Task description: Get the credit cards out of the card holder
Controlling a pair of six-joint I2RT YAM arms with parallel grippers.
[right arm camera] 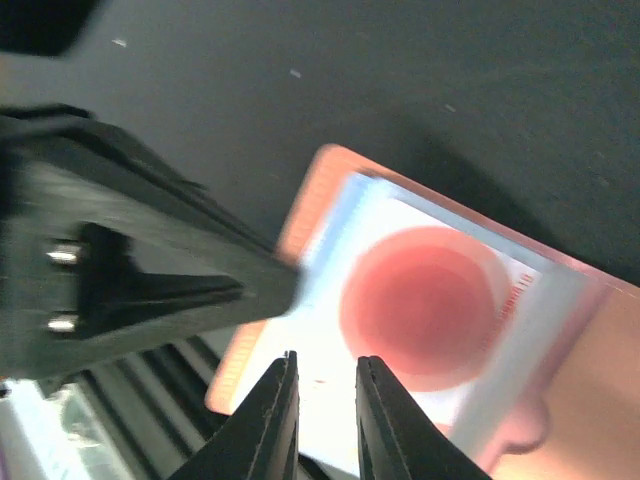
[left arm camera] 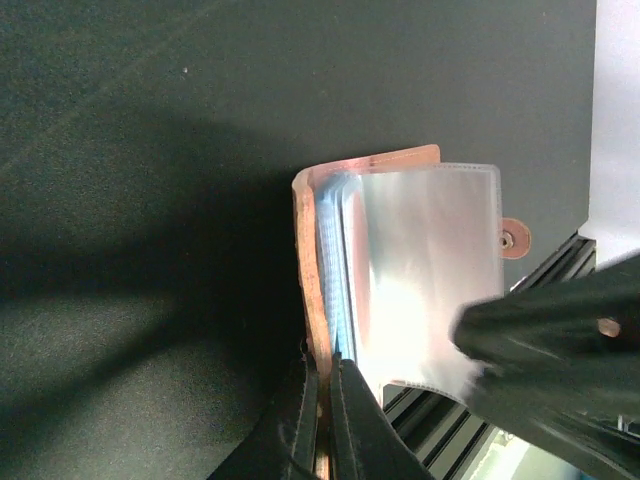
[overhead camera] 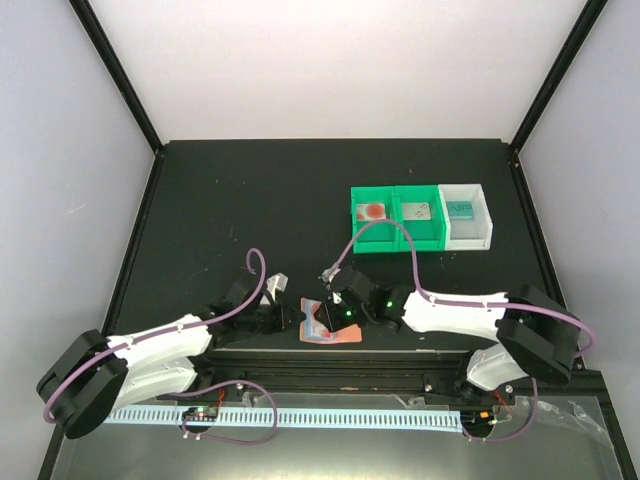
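The salmon-pink card holder (overhead camera: 332, 330) lies open at the table's near edge, its clear and pale blue sleeves (left arm camera: 420, 270) fanned out. My left gripper (left arm camera: 328, 365) is shut on the holder's pink cover edge (left arm camera: 312, 260). It also shows in the top view (overhead camera: 294, 318). A whitish card with a red disc (right arm camera: 420, 305) sits in the top sleeve. My right gripper (right arm camera: 327, 365) hovers just over that card with its jaws a little apart and nothing between them. In the top view it (overhead camera: 332, 314) is over the holder.
Two joined green bins (overhead camera: 397, 230) and a white bin (overhead camera: 470, 232) stand at the back right, each with a card inside. The black rail (overhead camera: 400, 370) runs along the table's near edge right beside the holder. The left gripper's body (right arm camera: 150, 270) is close to my right fingers.
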